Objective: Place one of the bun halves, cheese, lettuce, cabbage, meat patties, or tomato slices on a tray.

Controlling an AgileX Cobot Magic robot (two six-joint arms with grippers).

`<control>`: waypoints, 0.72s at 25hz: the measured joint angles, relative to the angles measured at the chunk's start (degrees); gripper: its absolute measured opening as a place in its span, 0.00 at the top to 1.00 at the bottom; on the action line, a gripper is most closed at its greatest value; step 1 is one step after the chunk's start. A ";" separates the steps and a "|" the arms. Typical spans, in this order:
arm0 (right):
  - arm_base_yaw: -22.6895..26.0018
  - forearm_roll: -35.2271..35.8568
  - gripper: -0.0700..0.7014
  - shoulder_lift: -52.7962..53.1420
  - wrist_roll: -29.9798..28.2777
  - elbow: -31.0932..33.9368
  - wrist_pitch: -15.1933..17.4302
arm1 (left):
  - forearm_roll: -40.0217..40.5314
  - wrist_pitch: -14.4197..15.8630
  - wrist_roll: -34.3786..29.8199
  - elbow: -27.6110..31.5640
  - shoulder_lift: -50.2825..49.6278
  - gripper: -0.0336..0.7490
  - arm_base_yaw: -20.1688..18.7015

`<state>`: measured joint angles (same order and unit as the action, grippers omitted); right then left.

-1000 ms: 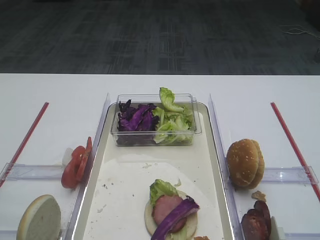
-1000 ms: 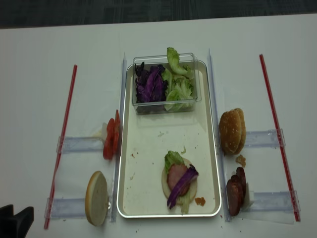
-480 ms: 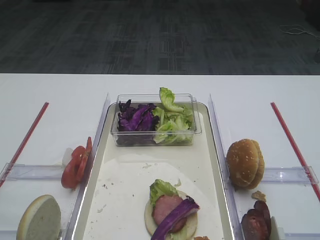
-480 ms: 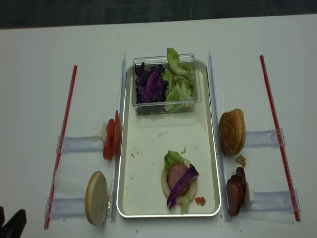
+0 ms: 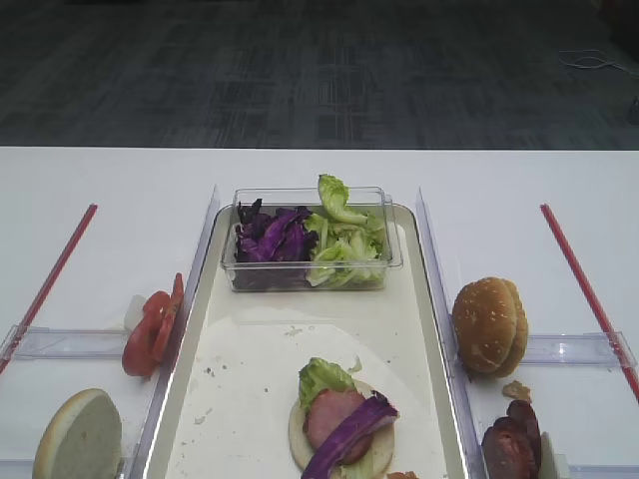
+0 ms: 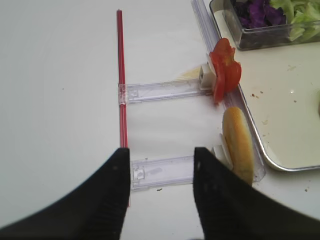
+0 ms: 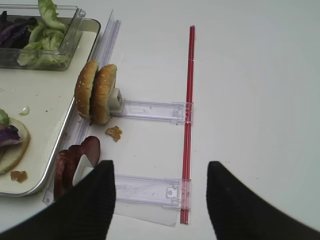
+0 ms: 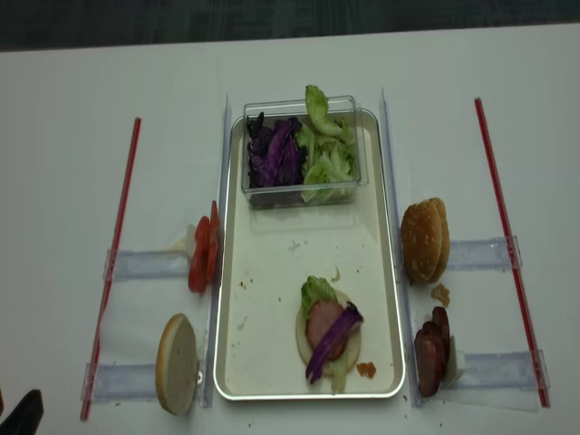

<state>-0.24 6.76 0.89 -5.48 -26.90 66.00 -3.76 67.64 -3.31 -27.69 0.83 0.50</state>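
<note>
White tabletop. Left gripper [image 6: 159, 187] and right gripper [image 7: 160, 195] both spread apart, empty, held back off the tray [image 8: 272, 344]; tomato slices [image 6: 223, 70] stand on edge beside it for easy side grasping.

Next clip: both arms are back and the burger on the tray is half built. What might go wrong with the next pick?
Two risks, both guesses. The tomato slices stand on edge, pressed together against the tray rim, so open fingers may lift several or knock them flat. The cabbage strip lies loose across the patty and overhangs the bun; anything set on top could tilt or push it off.
</note>
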 joint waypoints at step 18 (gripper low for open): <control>0.00 0.00 0.36 0.00 0.00 0.00 0.00 | 0.11 0.00 0.10 0.00 0.12 0.59 0.00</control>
<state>-0.24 6.76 0.89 -5.48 -26.90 66.00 -3.64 67.64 -3.20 -27.69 0.96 0.50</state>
